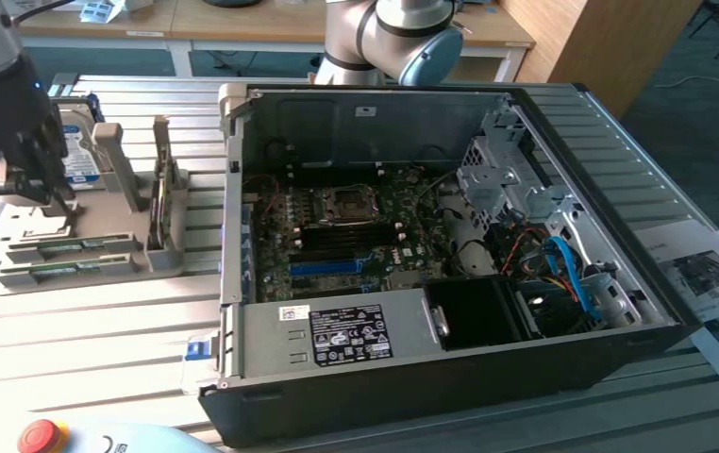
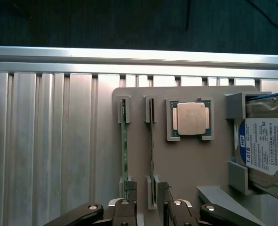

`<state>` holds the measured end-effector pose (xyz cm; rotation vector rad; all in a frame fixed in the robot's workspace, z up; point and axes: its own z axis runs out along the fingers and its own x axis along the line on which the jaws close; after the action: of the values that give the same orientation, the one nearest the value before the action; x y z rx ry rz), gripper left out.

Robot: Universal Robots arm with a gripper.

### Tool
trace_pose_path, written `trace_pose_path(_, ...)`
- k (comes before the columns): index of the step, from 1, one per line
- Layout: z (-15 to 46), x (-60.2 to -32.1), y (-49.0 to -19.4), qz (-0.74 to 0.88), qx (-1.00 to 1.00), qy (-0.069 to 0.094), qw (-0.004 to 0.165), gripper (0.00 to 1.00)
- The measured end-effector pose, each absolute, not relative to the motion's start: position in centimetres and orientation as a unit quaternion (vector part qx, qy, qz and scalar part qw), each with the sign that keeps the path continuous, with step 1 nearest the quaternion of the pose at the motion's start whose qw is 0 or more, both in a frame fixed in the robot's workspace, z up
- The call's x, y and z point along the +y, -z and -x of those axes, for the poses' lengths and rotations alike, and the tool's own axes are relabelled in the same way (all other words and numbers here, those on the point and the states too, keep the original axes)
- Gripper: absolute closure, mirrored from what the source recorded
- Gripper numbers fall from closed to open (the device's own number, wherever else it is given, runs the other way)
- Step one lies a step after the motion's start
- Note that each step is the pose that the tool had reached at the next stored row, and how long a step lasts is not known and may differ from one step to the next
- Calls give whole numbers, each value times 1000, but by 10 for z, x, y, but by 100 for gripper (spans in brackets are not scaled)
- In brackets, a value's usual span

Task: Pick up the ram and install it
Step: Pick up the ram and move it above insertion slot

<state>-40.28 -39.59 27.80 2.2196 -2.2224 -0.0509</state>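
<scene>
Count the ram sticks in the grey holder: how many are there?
2. One ram stick stands on edge in the outer slot of the grey holder; the other ram stick stands in the next slot, beside the processor. None seems hidden.

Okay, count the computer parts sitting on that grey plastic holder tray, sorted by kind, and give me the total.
Long thin green ram sticks: 2
Square silver processor chip: 1
Boxy silver-and-blue hard drive: 1
Upright expansion card: 1
Total: 5

Open computer case [image 1: 460, 401] on the slatted table [image 1: 83, 330] beside a grey holder [image 2: 186, 165] carrying a processor [image 2: 191, 118] and hard drive [image 2: 264, 146]
</scene>
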Motion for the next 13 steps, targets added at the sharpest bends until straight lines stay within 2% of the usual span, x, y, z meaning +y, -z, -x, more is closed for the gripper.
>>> trace_pose_path(13,403,-399,-276,-707,-707,16,0,69)
